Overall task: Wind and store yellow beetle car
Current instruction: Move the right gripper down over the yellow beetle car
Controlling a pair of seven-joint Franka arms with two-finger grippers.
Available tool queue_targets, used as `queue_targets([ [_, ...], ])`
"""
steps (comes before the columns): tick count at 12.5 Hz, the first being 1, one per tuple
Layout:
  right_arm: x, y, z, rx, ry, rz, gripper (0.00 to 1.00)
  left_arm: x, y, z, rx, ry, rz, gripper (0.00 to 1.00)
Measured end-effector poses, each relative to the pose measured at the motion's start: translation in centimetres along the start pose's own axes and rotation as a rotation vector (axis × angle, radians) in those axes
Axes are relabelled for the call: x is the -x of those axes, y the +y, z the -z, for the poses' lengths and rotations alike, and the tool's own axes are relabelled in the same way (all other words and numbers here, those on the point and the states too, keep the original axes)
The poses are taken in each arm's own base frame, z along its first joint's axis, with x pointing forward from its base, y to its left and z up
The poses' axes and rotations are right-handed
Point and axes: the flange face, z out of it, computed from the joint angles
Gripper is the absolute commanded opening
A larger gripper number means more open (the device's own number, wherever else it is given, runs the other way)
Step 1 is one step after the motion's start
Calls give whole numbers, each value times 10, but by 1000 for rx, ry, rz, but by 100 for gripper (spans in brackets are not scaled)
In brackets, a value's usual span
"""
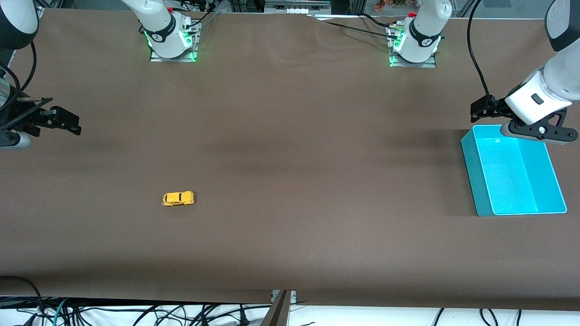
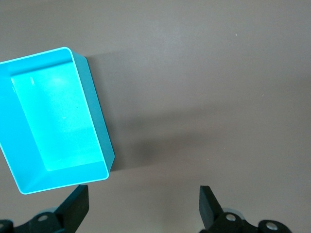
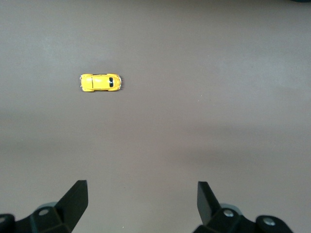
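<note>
Yellow beetle car (image 1: pixel 178 198) untouched; both grippers raised, open

From high across the table (image 1: pixel 290 149) we face both bases; each wrist camera looks straight down, sharing brown tabletop with that overview.

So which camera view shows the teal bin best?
The front view: most of the teal bin is visible there, empty, toward the left arm's end of the table. The left wrist view shows most of it, cut off at one edge, above the open left claw. The right wrist view shows none of it.
</note>
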Motion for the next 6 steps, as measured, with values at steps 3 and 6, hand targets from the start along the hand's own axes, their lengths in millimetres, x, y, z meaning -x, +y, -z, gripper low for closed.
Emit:
queue_targets([
  [3, -5, -12, -11, -3, -21, 22, 99, 1, -5, 0, 1, -1, 9, 100],
  [6, -8, -38, -30, -5, -92, 66, 99, 3, -4, 0, 3, -18, 8, 100],
])
